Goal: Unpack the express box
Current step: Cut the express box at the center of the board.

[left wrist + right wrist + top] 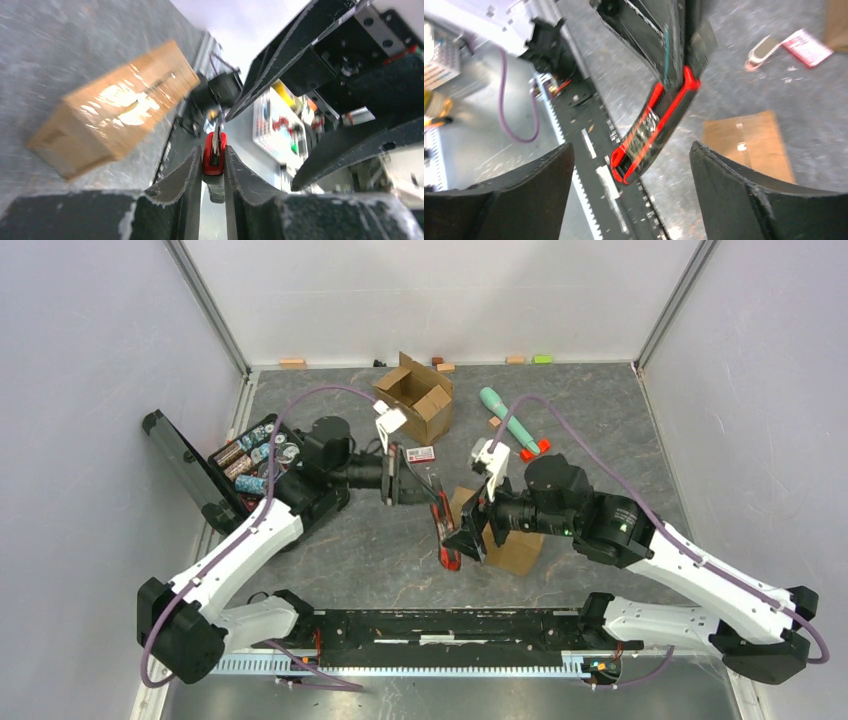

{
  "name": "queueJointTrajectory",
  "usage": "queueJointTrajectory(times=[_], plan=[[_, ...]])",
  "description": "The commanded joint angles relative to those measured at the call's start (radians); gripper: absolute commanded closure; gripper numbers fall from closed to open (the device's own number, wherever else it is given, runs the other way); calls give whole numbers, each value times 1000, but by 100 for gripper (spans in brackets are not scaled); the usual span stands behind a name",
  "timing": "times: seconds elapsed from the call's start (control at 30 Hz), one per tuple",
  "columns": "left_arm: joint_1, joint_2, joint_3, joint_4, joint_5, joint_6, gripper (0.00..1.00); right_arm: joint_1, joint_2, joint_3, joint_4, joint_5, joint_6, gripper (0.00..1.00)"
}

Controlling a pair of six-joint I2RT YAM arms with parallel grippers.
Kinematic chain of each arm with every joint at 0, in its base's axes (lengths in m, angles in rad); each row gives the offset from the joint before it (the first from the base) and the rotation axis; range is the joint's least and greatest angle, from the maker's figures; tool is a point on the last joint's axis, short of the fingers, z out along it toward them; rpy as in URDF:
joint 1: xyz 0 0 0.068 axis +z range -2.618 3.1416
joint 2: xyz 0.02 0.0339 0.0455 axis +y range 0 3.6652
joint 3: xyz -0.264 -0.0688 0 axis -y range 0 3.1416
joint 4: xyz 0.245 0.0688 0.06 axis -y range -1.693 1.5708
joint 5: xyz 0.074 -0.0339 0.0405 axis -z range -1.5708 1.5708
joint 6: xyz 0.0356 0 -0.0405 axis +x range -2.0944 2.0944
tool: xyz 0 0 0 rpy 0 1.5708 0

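The left gripper (213, 167) is pinching the red-and-black utility knife (214, 152) in nearly closed jaws, likely for slitting tape. The right gripper (631, 155) is gaping around its handle, holding nothing. The taped brown cardboard express box (520, 552) is sitting at the top view's centre.

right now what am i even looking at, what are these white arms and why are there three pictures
These are two robot arms bolted to a table, each ending in a two-finger gripper. The wide picture looks down from above. The other two come from a camera on each wrist. The left gripper is clamped on a red and black box cutter. The right gripper is open with the cutter between its fingers, not touching it. On the table lie a taped cardboard box, an open cardboard box, a teal tool and an open black tool case.
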Motion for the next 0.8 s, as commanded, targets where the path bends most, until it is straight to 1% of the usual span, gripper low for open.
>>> queueJointTrajectory(times=[0.0, 0.03, 0.13, 0.2, 0.23, 0.33, 0.4, 0.47, 0.53, 0.63, 0.7, 0.77], plan=[[126, -36, -38, 384, -13, -381, 98, -107, -27, 44, 135, 109, 70, 5], [147, -33, -50, 454, -30, -445, 98, -146, -40, 35, 167, 98, 90, 3], [189, -6, -52, 542, -96, -575, 98, -269, -41, 10, 260, 62, 171, 2], [205, -3, -72, 599, -156, -655, 98, -299, -39, 2, 282, 102, 200, 2], [216, -4, -84, 631, -194, -695, 98, -314, -53, -24, 320, 115, 228, 2], [230, -28, -113, 650, -369, -778, 98, -336, -94, -145, 510, 121, 382, 2], [226, -30, -132, 674, -459, -842, 98, -336, -97, -220, 671, 111, 500, 2], [221, -34, -134, 671, -521, -866, 98, -331, -80, -261, 778, 119, 563, 2], [217, -43, -125, 636, -554, -859, 98, -320, -52, -270, 819, 142, 595, 2], [209, -44, -120, 636, -576, -860, 98, -288, -6, -278, 859, 182, 638, 2], [200, -48, -122, 637, -588, -862, 98, -276, 11, -312, 921, 186, 683, 5], [193, -47, -126, 636, -587, -861, 98, -269, 12, -347, 993, 233, 712, 9]])
